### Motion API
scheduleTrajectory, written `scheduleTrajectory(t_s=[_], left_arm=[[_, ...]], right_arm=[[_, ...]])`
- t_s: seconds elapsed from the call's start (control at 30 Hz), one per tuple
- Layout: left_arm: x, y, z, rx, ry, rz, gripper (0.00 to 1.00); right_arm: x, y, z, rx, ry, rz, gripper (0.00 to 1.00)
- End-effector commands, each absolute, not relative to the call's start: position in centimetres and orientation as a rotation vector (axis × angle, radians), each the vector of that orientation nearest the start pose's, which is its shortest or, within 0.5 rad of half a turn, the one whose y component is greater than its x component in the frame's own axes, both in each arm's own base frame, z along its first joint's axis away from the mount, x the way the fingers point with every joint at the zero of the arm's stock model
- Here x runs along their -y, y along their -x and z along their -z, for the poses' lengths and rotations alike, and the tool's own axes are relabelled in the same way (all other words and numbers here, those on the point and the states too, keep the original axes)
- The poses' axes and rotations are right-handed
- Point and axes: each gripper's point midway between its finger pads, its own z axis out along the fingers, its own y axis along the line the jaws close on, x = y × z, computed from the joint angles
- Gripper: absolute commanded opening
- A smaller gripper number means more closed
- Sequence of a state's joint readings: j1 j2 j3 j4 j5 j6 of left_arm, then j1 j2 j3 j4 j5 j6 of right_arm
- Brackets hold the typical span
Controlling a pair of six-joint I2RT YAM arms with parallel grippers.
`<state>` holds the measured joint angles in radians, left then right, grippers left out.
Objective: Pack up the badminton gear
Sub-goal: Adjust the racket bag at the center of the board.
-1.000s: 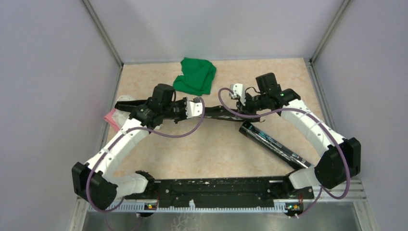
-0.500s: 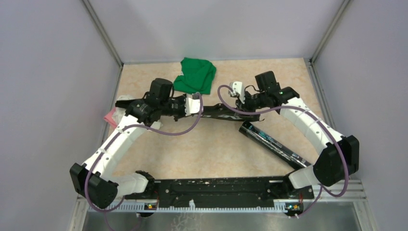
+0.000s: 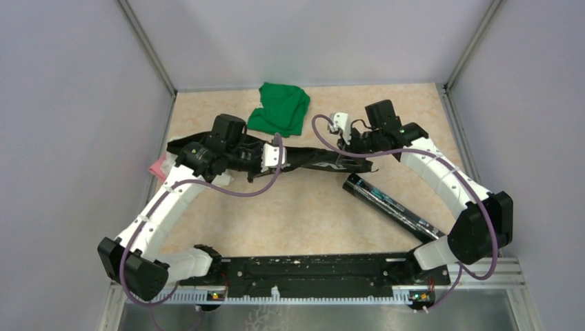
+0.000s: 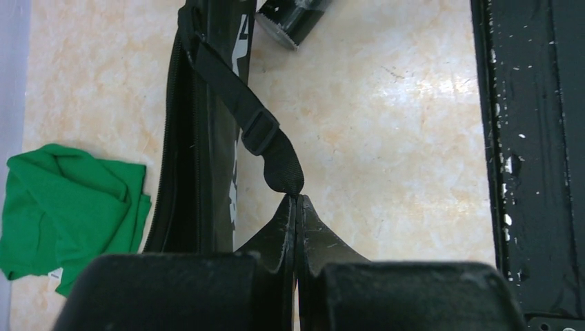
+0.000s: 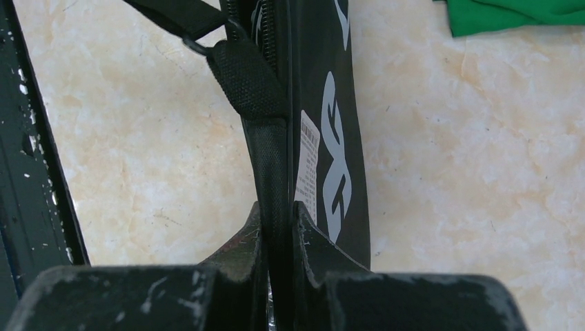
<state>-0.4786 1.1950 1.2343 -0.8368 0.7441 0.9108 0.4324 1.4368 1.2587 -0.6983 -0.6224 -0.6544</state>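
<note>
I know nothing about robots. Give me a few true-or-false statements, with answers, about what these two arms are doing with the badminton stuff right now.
1. The left end effector is shut on the strap of the racket bag. True.
2. The right end effector hangs open, holding nothing. False: it is shut on the racket bag's zipper edge.
3. The green cloth lies outside the racket bag. True.
4. The black tube is packed inside the racket bag. False: it lies on the table, outside it.

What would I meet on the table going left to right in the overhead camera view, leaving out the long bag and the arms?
pink cloth → green cloth → black tube
</note>
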Motion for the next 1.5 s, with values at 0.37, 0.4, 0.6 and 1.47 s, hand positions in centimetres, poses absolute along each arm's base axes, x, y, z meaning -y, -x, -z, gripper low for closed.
scheduleTrajectory(t_s=[0.37,0.4,0.6,1.47], left_arm=[[25.7,-19.1,-20.8,-1.351,-1.763,0.884,0.08],[25.9,-19.2,-20.3,-1.355,-1.768,0.887,0.09],[25.8,-21.6,-19.2,-1.409,-1.758,0.766,0.49],[22.4,-24.1,-27.9,-1.348,-1.660,0.424,0.99]], right_arm=[[-22.9,-33.9,-21.6,-1.897,1.198,-0.558,0.00],[-23.0,-33.9,-21.6,-1.898,1.199,-0.556,0.00],[-22.8,-34.0,-21.3,-1.890,1.224,-0.543,0.00],[-23.3,-32.5,-21.8,-1.799,1.354,-0.606,0.00]])
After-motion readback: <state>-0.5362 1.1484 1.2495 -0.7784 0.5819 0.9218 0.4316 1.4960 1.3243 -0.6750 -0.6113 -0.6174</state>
